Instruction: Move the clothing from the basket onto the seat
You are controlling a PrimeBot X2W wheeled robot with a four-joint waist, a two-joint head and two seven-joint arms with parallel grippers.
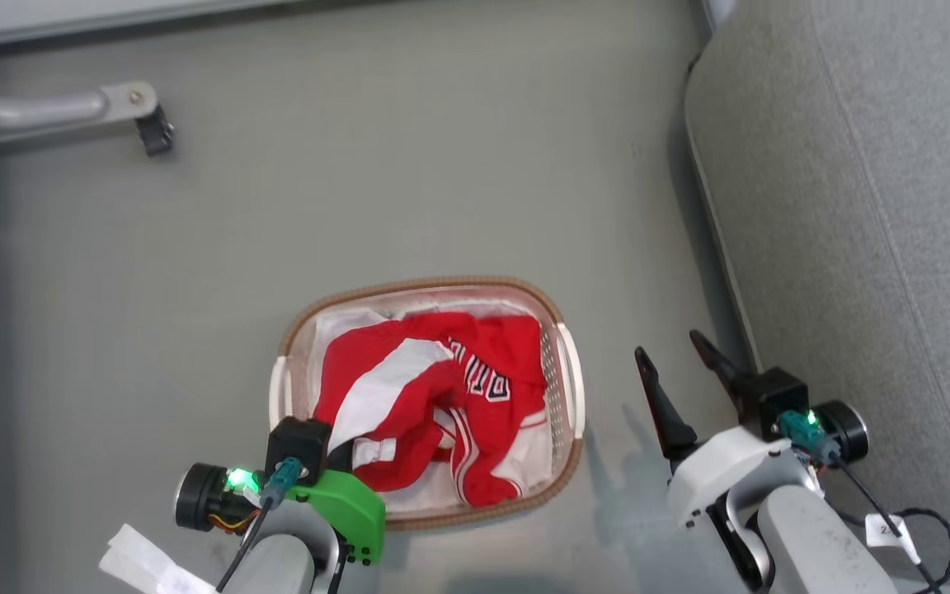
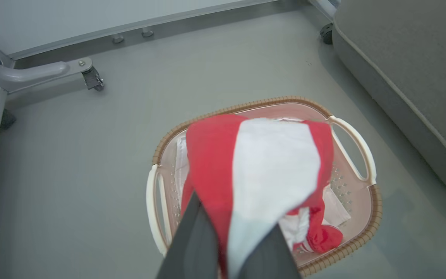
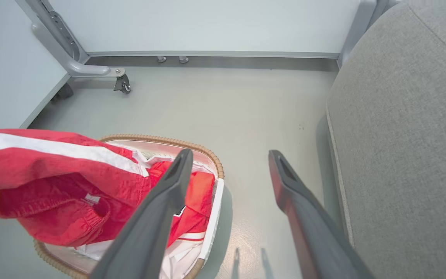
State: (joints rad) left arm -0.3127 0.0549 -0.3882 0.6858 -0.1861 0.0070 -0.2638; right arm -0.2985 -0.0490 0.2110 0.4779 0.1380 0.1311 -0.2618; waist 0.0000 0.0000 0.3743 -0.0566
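The basket (image 1: 442,283) stands on the grey floor, holding the red clothing. My left gripper (image 1: 345,452) is over the basket's near left corner, shut on a red garment with a broad white band (image 1: 397,384). In the left wrist view this garment (image 2: 254,162) drapes from between my fingers (image 2: 194,240) above the basket (image 2: 246,105). It hangs raised over the basket rim (image 3: 161,138) as a red garment (image 3: 52,170). A lettered red jersey (image 1: 487,384) lies inside. My right gripper (image 1: 666,343) is open and empty between the basket and the seat (image 1: 854,206).
A white sheet (image 1: 335,326) lines the basket under the garments. A grey frame leg with a caster (image 1: 149,128) stands at the far left, by a pale panel. The seat's rounded edge (image 3: 335,162) runs close along my right gripper (image 3: 230,155). Cables trail at my right forearm.
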